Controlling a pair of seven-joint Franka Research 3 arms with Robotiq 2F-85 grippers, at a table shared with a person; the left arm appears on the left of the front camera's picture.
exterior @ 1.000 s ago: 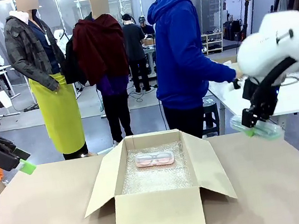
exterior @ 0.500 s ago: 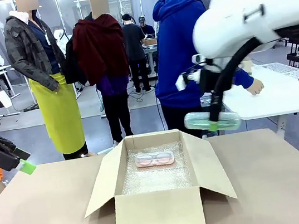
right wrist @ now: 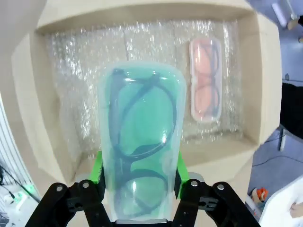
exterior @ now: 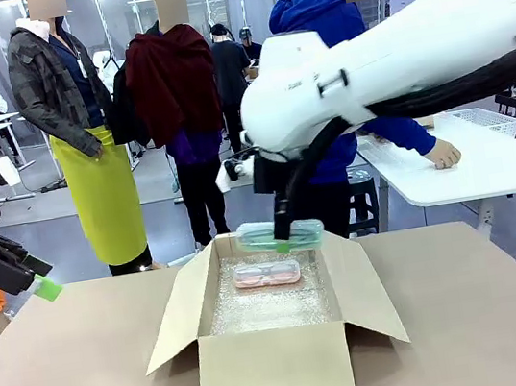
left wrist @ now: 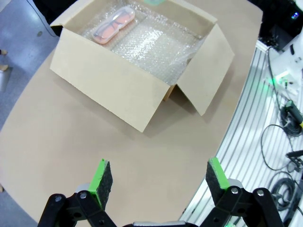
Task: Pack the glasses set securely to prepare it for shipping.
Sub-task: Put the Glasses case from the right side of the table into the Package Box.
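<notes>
My right gripper (exterior: 285, 244) (right wrist: 137, 177) is shut on the mint green glasses case (exterior: 280, 234) (right wrist: 140, 146), dark eyeglasses visible inside it. It hangs over the far rim of the open cardboard box (exterior: 275, 370) (right wrist: 265, 80). Below it, the pale pink glasses case (exterior: 266, 273) (right wrist: 206, 80) (left wrist: 112, 27) lies flat on the bubble wrap (exterior: 270, 306) (left wrist: 151, 45) near the box's far wall. My left gripper (exterior: 47, 287) (left wrist: 156, 177) stands open with nothing in it, high at the table's left edge, well away from the box (left wrist: 109, 85).
The box flaps (exterior: 373, 282) spread out to both sides over the brown table (exterior: 91, 373). A person in a blue hoodie (exterior: 327, 66) stands behind the far edge, hand on a white side table (exterior: 459, 173). Other people stand farther back.
My right arm has swung left from the table's right side, carrying the green case to above the box's far rim. The left arm has not moved.
</notes>
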